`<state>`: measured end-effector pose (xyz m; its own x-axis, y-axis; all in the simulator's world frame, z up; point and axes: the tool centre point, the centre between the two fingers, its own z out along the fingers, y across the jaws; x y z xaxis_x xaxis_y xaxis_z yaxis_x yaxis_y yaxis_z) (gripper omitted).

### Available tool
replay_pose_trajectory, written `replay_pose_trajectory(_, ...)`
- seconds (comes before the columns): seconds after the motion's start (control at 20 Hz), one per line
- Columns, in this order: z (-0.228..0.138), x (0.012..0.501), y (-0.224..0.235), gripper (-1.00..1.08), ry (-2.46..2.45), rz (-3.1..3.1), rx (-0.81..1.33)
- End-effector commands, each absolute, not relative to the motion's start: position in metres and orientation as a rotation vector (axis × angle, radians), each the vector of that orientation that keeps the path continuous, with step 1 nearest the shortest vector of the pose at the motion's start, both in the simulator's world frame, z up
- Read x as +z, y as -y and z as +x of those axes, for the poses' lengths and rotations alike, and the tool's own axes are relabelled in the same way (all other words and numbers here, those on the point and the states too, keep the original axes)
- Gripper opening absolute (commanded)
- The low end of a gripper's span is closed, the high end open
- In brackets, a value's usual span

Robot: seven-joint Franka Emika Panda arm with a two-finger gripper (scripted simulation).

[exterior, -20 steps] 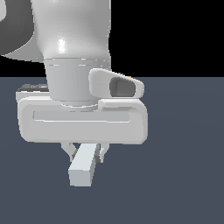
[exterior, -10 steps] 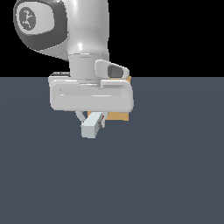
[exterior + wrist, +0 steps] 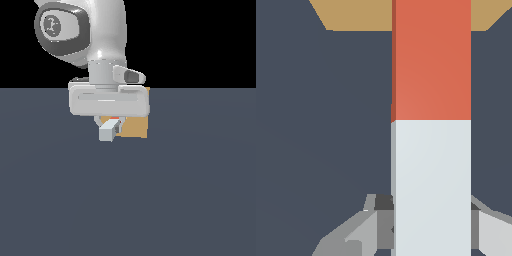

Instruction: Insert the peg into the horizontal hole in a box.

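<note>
My gripper (image 3: 110, 124) is shut on the peg (image 3: 107, 132), a bar with a white near half and an orange-red far half (image 3: 431, 60). The peg is held level, above the floor, its orange-red end pointing at the tan box (image 3: 135, 128). In the wrist view the fingers (image 3: 384, 220) clamp the white half (image 3: 431, 185), and the orange-red end reaches the box's edge (image 3: 351, 15). The hole is hidden behind the peg and the hand. I cannot tell whether the tip has entered it.
A dark grey floor (image 3: 190, 200) spreads around the box. The white hand body (image 3: 109, 102) covers the box's upper part in the exterior view.
The arm has carried the peg away from the exterior camera toward the box. The peg's far end now lies against the box face; the grip is unchanged.
</note>
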<state>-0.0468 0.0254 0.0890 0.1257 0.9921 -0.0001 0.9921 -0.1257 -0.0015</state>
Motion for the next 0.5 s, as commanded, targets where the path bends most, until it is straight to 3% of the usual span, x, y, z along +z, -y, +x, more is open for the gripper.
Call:
replay_pose_trajectory(0.0, -0.0454, 0.0911, -0.0311, -1.00, 2.070, -2.363, 0.000)
replay_pose_trajectory(0.45, -0.0456, 0.0907, -0.0335, -1.00, 2.069, -2.363, 0.002)
